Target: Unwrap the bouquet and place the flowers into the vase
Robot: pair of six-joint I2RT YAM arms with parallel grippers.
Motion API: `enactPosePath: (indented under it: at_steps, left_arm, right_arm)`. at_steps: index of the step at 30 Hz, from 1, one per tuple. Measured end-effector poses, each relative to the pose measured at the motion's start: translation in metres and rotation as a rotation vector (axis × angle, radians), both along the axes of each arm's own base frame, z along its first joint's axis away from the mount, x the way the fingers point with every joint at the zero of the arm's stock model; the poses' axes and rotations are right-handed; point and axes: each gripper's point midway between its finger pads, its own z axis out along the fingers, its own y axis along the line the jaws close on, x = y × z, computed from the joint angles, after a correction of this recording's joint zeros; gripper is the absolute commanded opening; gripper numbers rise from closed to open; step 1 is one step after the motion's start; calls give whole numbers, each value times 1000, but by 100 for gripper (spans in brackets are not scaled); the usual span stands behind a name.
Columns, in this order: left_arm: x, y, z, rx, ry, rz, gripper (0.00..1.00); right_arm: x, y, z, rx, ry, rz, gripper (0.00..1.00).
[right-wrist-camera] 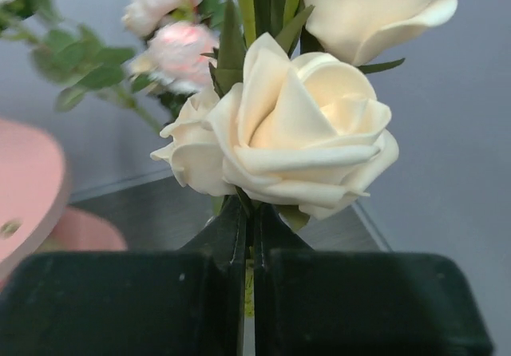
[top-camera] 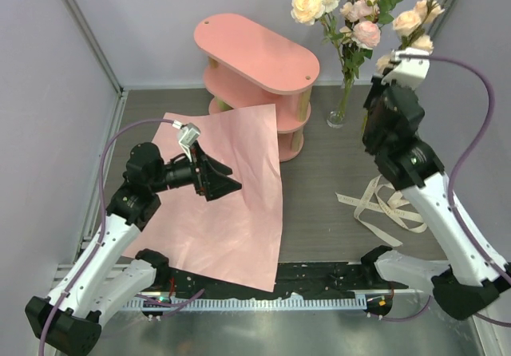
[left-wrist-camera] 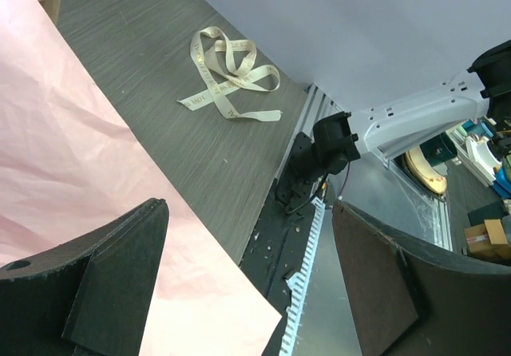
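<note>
- Paper (top-camera: 231, 228) wrap, pink side up, spread flat on table (top-camera: 319, 172), left-centre of top view.
- Left gripper (top-camera: 226, 176) released, jaws wide apart, hovering over the sheet at mid-left; wrist view shows its 2 fingers (left-wrist-camera: 104, 292) above the sheet's lower edge.
- Ribbon (top-camera: 383, 204), cream, in loose loops on table at lower right, apart from the paper.
- Vase (top-camera: 339, 115), clear glass, upper centre-right, just right of pink 3-tier shelf (top-camera: 255, 61); green stems stand in its neck, flowers (top-camera: 355, 9) fan out along top edge.
- Right gripper (top-camera: 385, 81) clenched on cream rose (right-wrist-camera: 303, 132) just below the bloom, raised at upper right, above and right of the vase.
- Cannot tell whether that rose's lower stem reaches the vase.
</note>
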Motion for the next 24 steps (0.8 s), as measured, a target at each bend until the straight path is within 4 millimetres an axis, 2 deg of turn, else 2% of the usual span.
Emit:
enactPosePath:
  at_steps: [3,7,12,17,20,24]
  left_arm:
    - [1,0,-2,4,6,4,88]
    - [2,0,-3,8,11,6,88]
    - [3,0,-5,14,14,7,88]
    - [4,0,-7,20,13,8,89]
    - [5,0,-8,22,16,9,89]
    - [5,0,-9,24,19,9,89]
  right_arm:
    - [40,-25,9,-11,-7,-102,1]
    - [67,-26,31,-17,-79,-105,1]
    - [81,-24,77,29,-223,-87,1]
    - [86,-21,107,67,-338,-68,1]
    - [96,-15,117,75,-368,-55,1]
    - [110,-8,117,72,-364,-38,1]
